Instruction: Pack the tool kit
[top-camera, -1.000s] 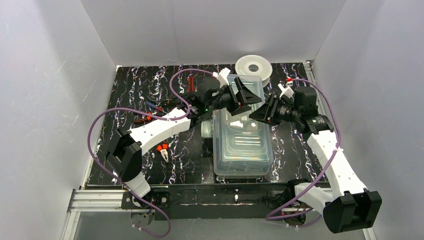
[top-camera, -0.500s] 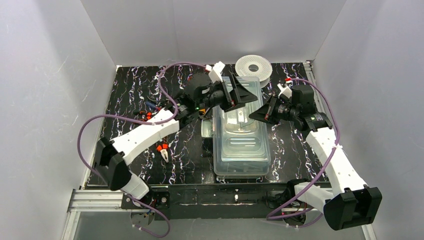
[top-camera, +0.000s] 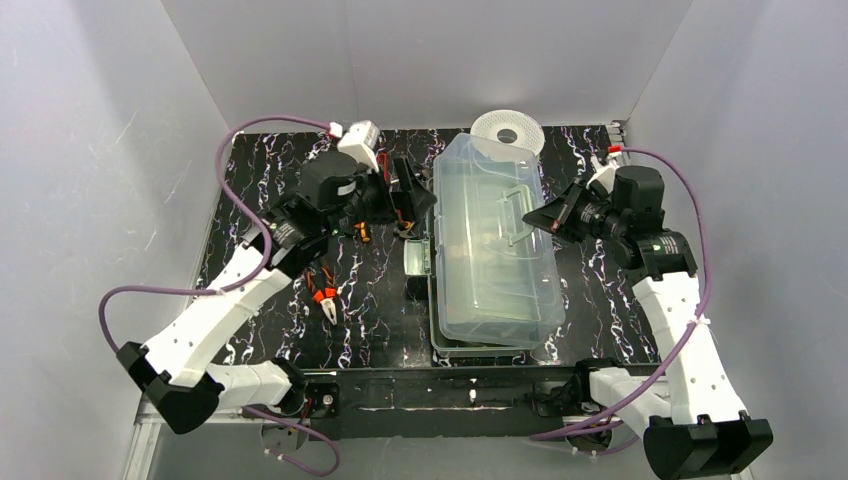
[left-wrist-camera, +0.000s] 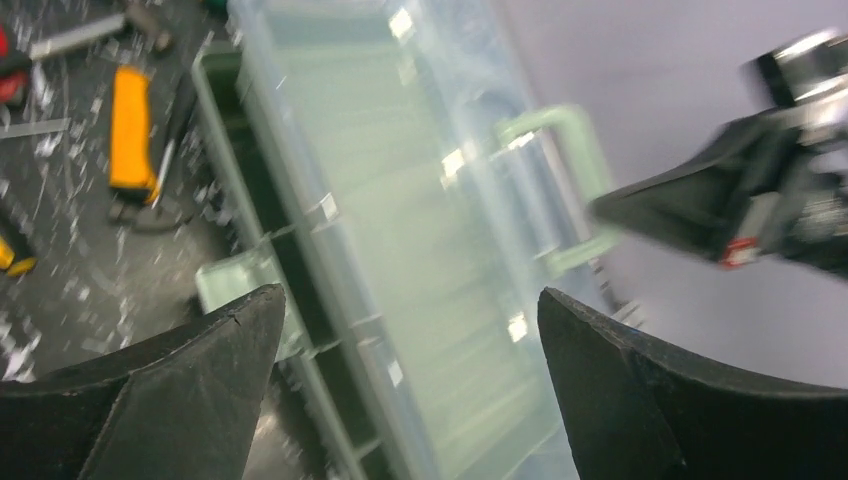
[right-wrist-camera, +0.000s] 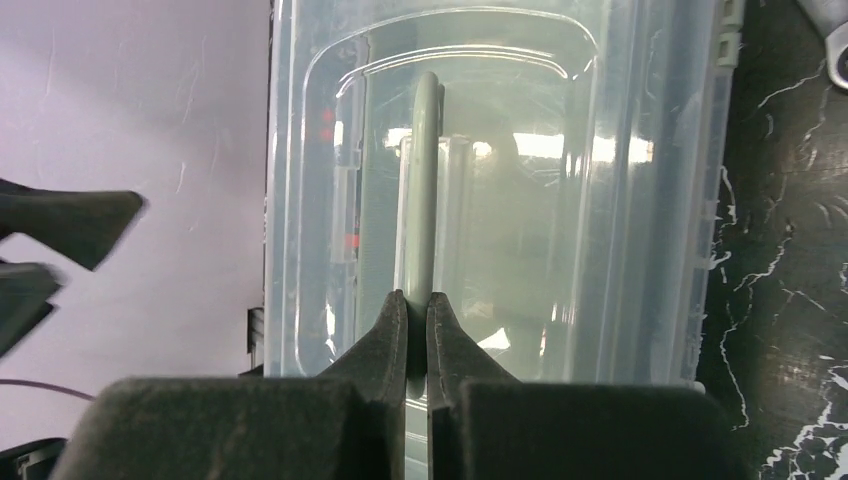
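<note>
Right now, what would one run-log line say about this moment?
right hand: shut on lid handle | lid: tilted up | left hand: open, empty

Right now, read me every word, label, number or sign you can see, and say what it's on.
No text can be read in any view.
Red-and-white sticker on the right gripper: too blurred to read.
Clear lid, handle, orange-handled tool: no lettering shows.

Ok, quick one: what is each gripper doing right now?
Left gripper: open, holding nothing.
Right gripper: closed on the pale-green handle of the clear lid.
</note>
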